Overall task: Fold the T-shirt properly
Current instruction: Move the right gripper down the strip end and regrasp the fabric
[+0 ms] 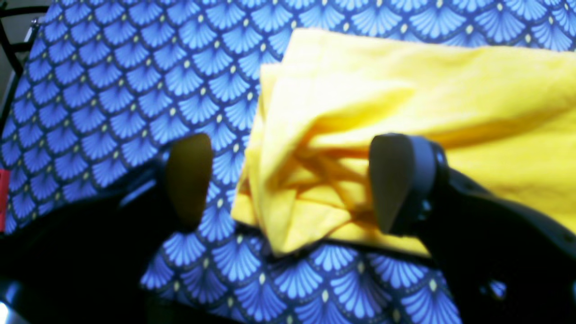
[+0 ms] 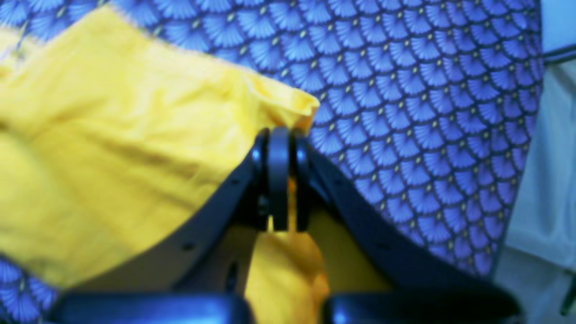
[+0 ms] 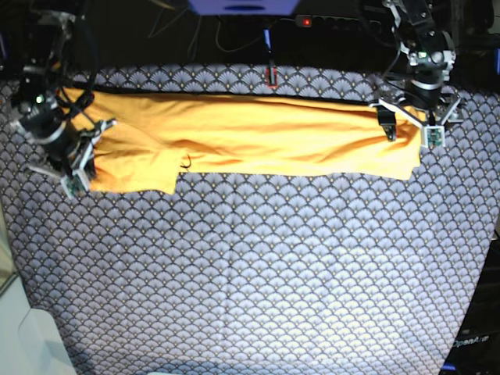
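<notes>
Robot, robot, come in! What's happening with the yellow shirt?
Right gripper shut on T-shirt corner. Left gripper open at other end. Nothing in the way.

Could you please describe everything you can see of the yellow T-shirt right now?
The T-shirt is plain yellow-orange, soft and wrinkled, with no print. It lies folded into a long band across the far side of the patterned tablecloth, one sleeve hanging lower at the base view's left. The right claw is shut on a bunched corner there. The left claw stands open astride the crumpled layered end opposite.
</notes>
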`<state>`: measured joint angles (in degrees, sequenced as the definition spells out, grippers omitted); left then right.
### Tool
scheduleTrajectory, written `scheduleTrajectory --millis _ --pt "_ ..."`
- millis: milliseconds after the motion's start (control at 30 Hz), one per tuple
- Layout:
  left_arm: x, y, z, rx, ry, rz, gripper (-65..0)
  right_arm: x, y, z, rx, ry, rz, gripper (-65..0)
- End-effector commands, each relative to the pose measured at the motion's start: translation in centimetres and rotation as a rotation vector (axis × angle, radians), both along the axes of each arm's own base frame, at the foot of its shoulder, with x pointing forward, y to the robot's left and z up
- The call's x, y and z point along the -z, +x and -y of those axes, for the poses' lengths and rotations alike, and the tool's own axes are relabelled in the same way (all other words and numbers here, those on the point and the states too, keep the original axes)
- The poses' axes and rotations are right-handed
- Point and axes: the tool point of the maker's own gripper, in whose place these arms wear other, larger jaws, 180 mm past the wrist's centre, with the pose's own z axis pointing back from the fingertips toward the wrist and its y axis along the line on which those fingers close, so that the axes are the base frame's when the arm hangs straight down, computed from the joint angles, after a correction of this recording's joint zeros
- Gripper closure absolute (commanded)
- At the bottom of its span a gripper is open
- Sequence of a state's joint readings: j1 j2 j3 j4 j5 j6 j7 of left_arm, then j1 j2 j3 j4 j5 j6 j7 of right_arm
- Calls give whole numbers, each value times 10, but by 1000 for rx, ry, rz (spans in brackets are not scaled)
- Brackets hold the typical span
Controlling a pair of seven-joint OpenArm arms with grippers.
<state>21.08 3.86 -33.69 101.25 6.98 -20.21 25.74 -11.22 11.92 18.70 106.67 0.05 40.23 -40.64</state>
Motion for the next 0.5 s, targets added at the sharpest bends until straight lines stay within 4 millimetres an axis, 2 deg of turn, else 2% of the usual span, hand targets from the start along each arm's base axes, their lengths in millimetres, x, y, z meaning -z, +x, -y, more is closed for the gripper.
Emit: scheduleTrajectory --millis 0,67,133,233,467 --pt "-10 5 -2 4 12 37 -532 -17 6 -5 -13 5 62 0" --pt "-10 5 -2 5 13 36 -532 -21 -1 -8 -24 -3 67 0" --pt "-10 5 -2 5 14 36 -532 -18 -12 -4 -12 -5 53 0" --pt "-9 4 -3 6 19 32 -532 -20 -21 -3 -3 57 84 0" --pt "-7 2 -3 6 19 25 -532 -16 -56 -3 -3 150 121 0"
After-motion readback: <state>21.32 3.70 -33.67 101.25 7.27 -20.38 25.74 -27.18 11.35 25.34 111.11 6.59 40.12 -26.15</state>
